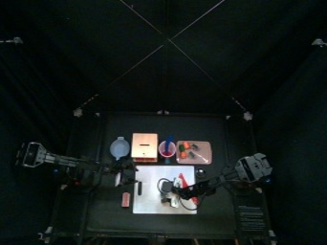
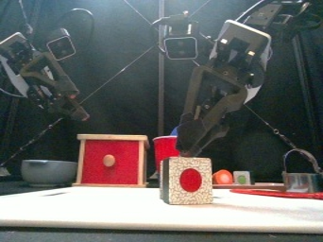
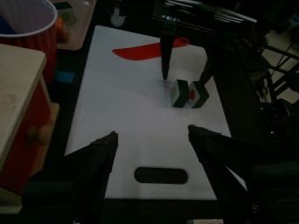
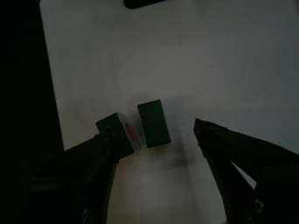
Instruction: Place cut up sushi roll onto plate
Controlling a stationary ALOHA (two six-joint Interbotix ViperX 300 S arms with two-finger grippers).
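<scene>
Two short dark pieces of the cut up sushi roll [image 4: 152,122] stand side by side on a white mat [image 4: 140,61]. My right gripper [image 4: 158,138] hangs over them, open, one jaw on either side and nothing held. In the front view one piece [image 2: 187,180] shows a speckled face with a red centre, right under that gripper [image 2: 192,144]. The left wrist view shows the same pieces [image 3: 187,94] ahead of my open, empty left gripper [image 3: 152,150]. The pale pink plate [image 1: 202,145] sits at the table's back right, apart from the mat.
A red-fronted wooden box [image 2: 111,159], a red cup [image 2: 164,146] and a grey-blue dish [image 2: 48,170] line the back. The red knife-like tool [image 3: 140,52] lies on the mat's right end. A dark slot [image 3: 162,175] marks the mat's left edge.
</scene>
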